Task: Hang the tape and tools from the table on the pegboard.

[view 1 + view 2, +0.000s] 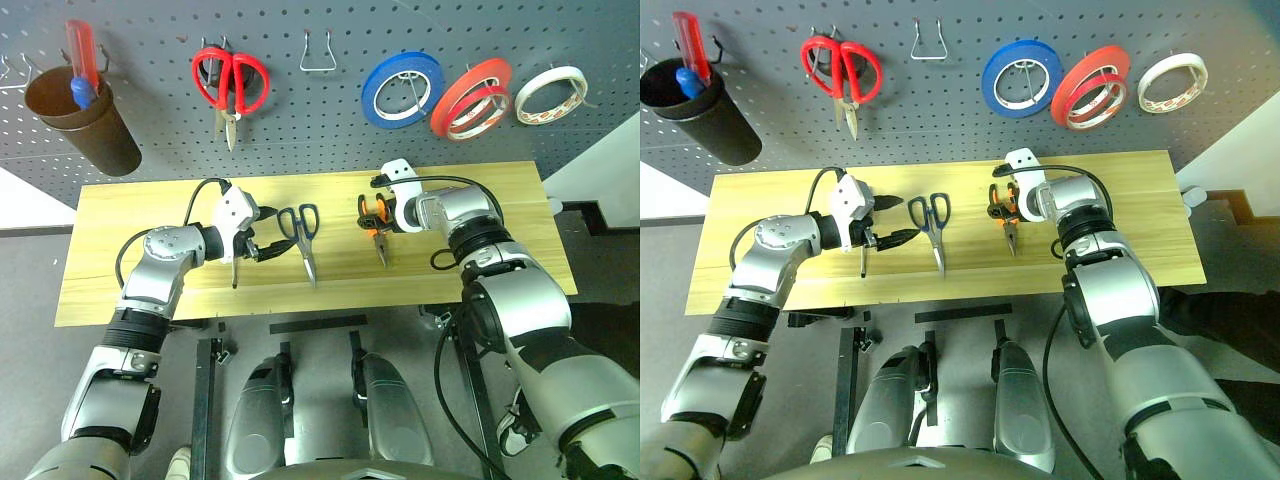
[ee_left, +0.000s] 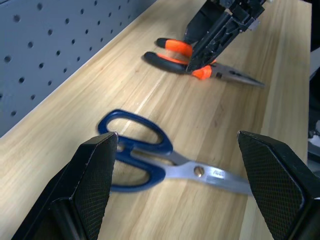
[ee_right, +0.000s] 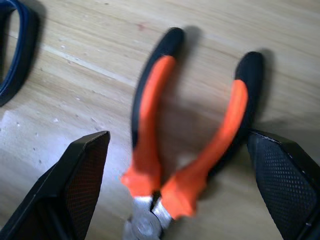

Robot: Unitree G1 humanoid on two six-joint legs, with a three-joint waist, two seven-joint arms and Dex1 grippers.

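The table runs across the middle of the head views, with the pegboard above it. Near the table's centre lie the scissors, handles toward the pegboard and blades toward the near edge. Right of them lie the pliers, orange handles up, nose pointing to the near edge. A screwdriver lies left of the scissors, close to the near edge.

The left gripper hovers just left of the scissors, its fingers spread wide; in its wrist view the scissors' handles sit between the two fingers, not pinched. The right gripper stands over the pliers' handles, fingers spread wide on either side of them in its wrist view, gripping nothing.

The tape hangs at the upper right of the pegboard, beside a red roll and a blue roll. Red scissors hang at upper centre-left, and a cup holding a red-and-blue tool hangs at upper left.
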